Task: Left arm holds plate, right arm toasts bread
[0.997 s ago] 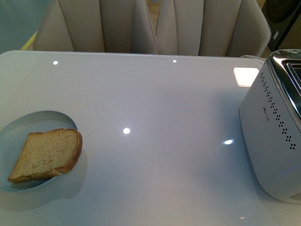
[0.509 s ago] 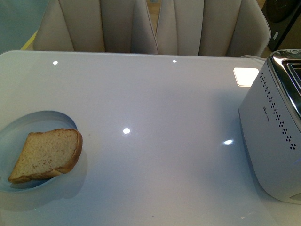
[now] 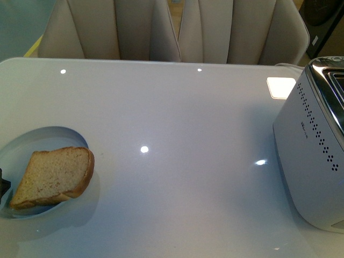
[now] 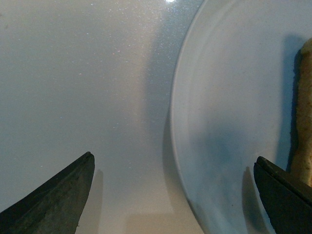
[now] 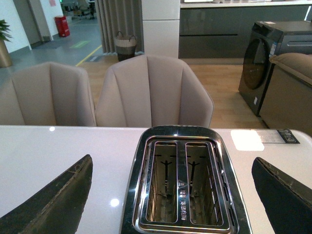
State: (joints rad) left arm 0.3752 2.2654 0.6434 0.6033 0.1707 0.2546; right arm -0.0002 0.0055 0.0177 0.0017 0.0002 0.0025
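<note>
Fingers (image 4: 53, 200) of the left gripper (image 4: 173, 157), matte black and pointed, are seen spread wide apart and nothing is held between them. In the left wrist view one finger is over the table (image 3: 177, 118) and the other over the plate (image 4: 229, 122), so the plate's rim lies between them. In the front view only a small dark part of this gripper is seen, at the left edge beside the plate.

One plate is counted: round, shallow, pale blue-white and glossy, at the left side of the smooth white table. One slice of bread (image 3: 54, 177) lies on it, tan and speckled with a darker brown crust, and one corner reaches over the plate's rim toward the table centre. The porous crust edge is shown close up only by the left wrist view.

Two beige padded chairs (image 3: 107, 29) are placed behind the table.

One toaster (image 3: 314, 156) stands at the right, white with rows of small holes in its side and a shiny chrome top. Its two slots are seen only in the right wrist view, and both are empty. The right gripper (image 5: 172, 158) is spread open above the toaster and holds nothing.
</note>
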